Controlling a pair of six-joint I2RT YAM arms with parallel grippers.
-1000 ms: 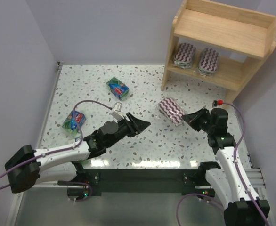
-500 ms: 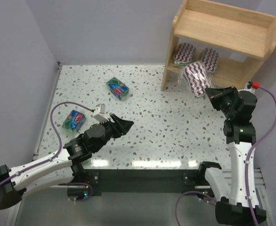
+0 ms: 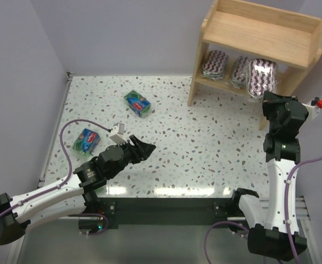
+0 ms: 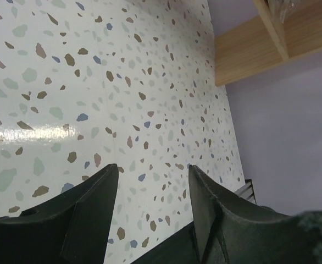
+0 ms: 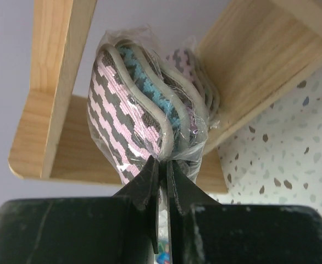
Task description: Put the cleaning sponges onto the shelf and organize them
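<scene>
**Third striped sponge reaches the lower tier**

The shelf (image 3: 260, 33) stood at the far right of the table (image 3: 205, 154). I counted three striped sponges. Two (image 3: 216, 63) lay on its lower tier. The third sponge (image 3: 261, 77) hung straight ahead of the right end effector (image 5: 161, 165), pinched by its wrapper, with its long axis pointing into the tier. Two green packs (image 3: 137, 103) lay on the table, nearer the left end effector (image 3: 144, 148), which was half open and empty.
</scene>
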